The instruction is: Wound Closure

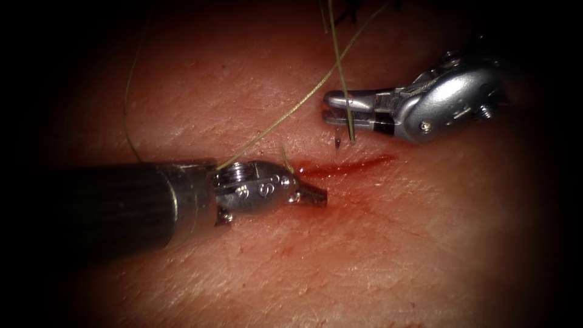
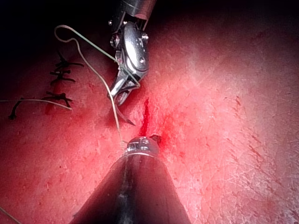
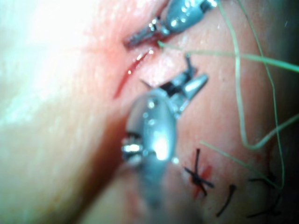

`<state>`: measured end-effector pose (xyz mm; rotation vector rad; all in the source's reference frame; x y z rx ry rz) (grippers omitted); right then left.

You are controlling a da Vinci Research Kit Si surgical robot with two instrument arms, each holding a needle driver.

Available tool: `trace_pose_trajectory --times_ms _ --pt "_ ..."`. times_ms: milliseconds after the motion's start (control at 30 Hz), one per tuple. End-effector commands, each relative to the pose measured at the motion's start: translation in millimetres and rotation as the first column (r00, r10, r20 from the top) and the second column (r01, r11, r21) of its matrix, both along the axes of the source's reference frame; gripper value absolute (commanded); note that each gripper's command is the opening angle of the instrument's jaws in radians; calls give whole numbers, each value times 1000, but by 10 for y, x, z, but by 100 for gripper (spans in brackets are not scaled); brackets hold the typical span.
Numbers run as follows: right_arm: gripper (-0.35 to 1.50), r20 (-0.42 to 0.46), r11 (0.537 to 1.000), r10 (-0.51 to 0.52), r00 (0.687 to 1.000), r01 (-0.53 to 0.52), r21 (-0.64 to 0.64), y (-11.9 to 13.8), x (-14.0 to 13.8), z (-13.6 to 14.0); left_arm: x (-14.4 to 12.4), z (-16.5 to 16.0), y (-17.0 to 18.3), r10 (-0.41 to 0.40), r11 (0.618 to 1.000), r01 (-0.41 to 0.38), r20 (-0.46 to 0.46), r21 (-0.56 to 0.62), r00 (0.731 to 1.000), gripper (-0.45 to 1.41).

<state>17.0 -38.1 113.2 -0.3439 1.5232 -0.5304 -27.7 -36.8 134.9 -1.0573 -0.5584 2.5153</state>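
The cut (image 1: 349, 165) is a short red slit in the tissue (image 1: 364, 255). My right tool (image 1: 328, 108) hovers just beyond the cut, jaws shut on the dark curved needle (image 1: 336, 141) near its middle. The needle's tip points down, clear of the tissue; the needle (image 2: 125, 116) hangs free under the right tool (image 2: 119, 95). Olive thread (image 1: 291, 109) crosses the right jaws and slants down to my left tool's wrist. My left tool (image 1: 316, 195) lies at the cut's left end, jaws shut, holding nothing I can make out. It also appears as the left tool (image 3: 138, 38) beside the cut (image 3: 126, 74).
Dark knotted stitches (image 2: 60, 70) with cut ends (image 3: 198, 177) close the earlier part of the wound behind the right tool. Loose loops of thread (image 3: 243, 116) lie over the tissue there. Red fluid (image 1: 364, 206) stains the skin around the cut.
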Motion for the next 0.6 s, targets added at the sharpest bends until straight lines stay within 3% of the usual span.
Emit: trace_pose_trajectory --times_ms 33,600 --pt "-35 -2 1000 -3 1000 3 -12 4 6 3 -5 6 1 1 1000 -1 1 -1 1000 -30" --pt "-35 -29 991 -13 999 9 -133 -4 5 -1 -4 5 2 3 1000 -3 0 1 1000 -35"
